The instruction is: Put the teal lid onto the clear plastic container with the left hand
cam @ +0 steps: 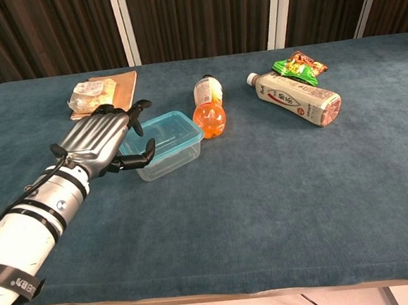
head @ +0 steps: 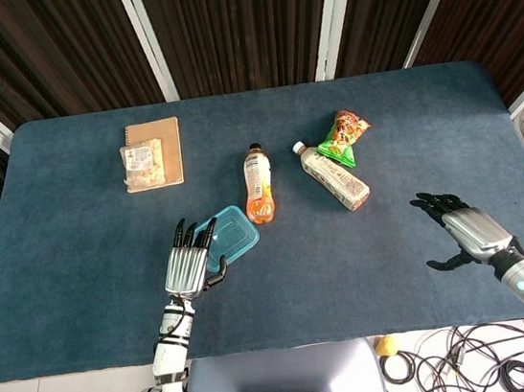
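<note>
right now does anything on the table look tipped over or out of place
Both bottles lie on their sides: the orange drink bottle beside the lidded container, and the pale bottle resting against the green snack bag. Nothing looks spilled. The left hand is at the container's edge.

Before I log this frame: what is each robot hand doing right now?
Left robot hand: open, fingers spread beside the container, holding nothing.
Right robot hand: open, empty, away from everything.

An orange bottle (head: 259, 187) lay right beside the container (head: 228, 239), toward the table's (head: 367, 259) far edge. The near right corner had room.
</note>
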`<action>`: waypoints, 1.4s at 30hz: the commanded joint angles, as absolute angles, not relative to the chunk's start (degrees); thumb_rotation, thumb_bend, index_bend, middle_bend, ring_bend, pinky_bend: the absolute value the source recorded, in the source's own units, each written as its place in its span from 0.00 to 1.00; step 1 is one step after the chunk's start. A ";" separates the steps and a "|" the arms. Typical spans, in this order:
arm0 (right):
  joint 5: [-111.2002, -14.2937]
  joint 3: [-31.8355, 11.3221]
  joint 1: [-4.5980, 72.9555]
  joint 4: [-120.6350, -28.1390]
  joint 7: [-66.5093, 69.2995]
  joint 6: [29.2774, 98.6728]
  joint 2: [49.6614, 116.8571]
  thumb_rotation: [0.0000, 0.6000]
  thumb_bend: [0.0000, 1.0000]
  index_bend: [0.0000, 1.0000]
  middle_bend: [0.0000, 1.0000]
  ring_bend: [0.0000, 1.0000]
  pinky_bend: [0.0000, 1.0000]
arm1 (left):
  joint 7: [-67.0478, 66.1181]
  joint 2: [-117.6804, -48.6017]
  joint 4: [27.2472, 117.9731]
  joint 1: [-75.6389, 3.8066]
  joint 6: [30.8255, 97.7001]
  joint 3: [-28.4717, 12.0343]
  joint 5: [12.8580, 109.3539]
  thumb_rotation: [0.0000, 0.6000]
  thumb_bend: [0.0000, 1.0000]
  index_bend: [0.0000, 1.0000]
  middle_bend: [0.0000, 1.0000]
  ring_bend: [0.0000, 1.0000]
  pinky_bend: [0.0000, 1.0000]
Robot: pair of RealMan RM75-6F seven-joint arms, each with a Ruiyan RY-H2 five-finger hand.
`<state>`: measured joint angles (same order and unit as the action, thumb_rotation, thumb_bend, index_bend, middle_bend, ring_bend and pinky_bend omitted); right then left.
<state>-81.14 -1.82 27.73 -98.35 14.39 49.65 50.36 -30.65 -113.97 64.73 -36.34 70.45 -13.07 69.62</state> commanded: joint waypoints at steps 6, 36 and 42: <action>-81.37 -1.81 27.74 -98.33 14.79 49.62 50.30 1.00 0.13 0.00 0.00 0.00 0.00 | -30.47 -113.95 65.84 -36.04 68.54 -13.40 67.71 0.35 0.49 0.00 0.34 0.15 0.00; -80.96 -1.87 27.67 -97.89 14.71 49.50 50.51 1.00 0.13 0.00 0.00 0.00 0.00 | -29.10 -112.41 67.96 -35.88 66.71 -13.54 65.99 0.35 0.50 0.00 0.33 0.15 0.00; -81.47 -1.92 27.32 -98.03 15.79 50.17 49.98 1.00 0.13 0.00 0.00 0.00 0.00 | -26.07 -110.28 70.61 -35.56 73.43 -13.11 73.33 0.32 0.47 0.00 0.17 0.10 0.00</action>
<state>-81.40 -1.91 27.38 -98.00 15.69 50.09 50.05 -27.19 -111.36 69.20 -35.76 71.08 -13.31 70.97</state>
